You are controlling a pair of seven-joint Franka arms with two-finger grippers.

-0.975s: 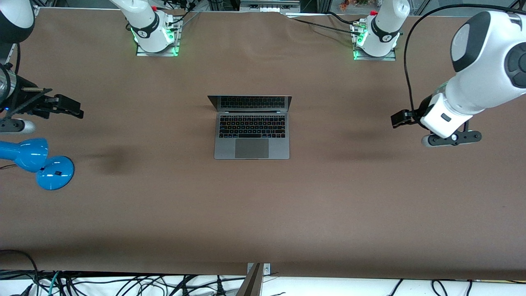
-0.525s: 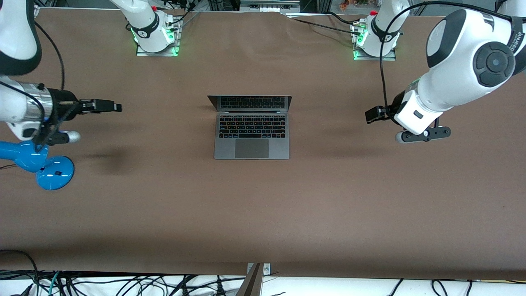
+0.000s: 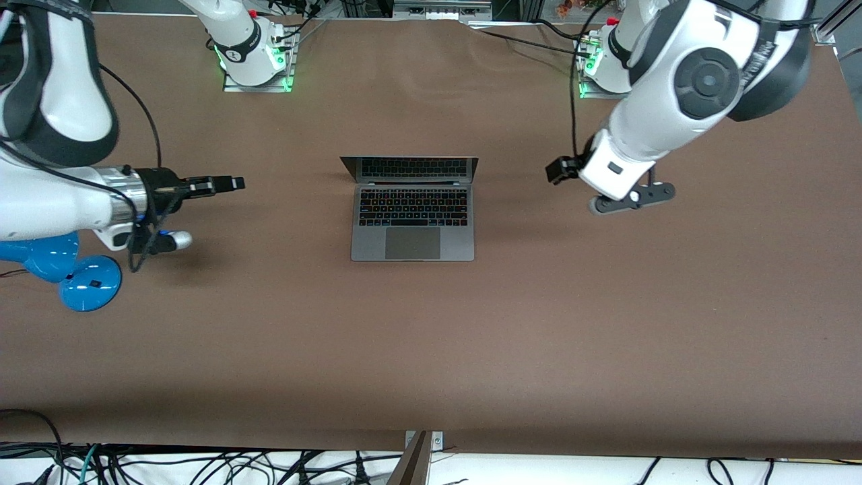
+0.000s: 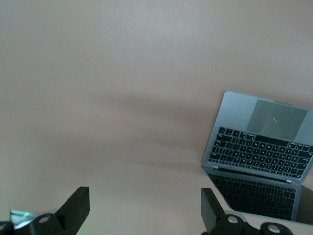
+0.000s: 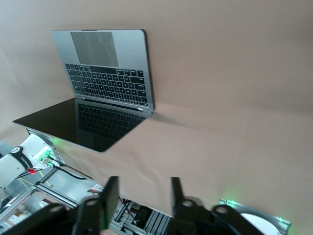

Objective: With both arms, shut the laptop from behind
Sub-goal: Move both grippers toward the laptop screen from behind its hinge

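The grey laptop (image 3: 412, 214) lies open in the middle of the brown table, keyboard toward the front camera and its dark screen (image 3: 411, 168) standing up on the robots' side. It also shows in the left wrist view (image 4: 259, 152) and in the right wrist view (image 5: 105, 78). My left gripper (image 3: 558, 170) hangs over the table beside the laptop, toward the left arm's end, open and empty (image 4: 145, 208). My right gripper (image 3: 232, 182) is over the table toward the right arm's end, open and empty (image 5: 143, 193). Neither touches the laptop.
A blue desk lamp (image 3: 74, 273) lies at the right arm's end of the table, partly under the right arm. The two arm bases (image 3: 256, 57) (image 3: 616, 64) stand along the robots' edge. Cables (image 3: 202, 465) hang past the edge nearest the front camera.
Both arms have swung inward from the table's ends, and each gripper is now much closer to the laptop. The laptop has not moved.
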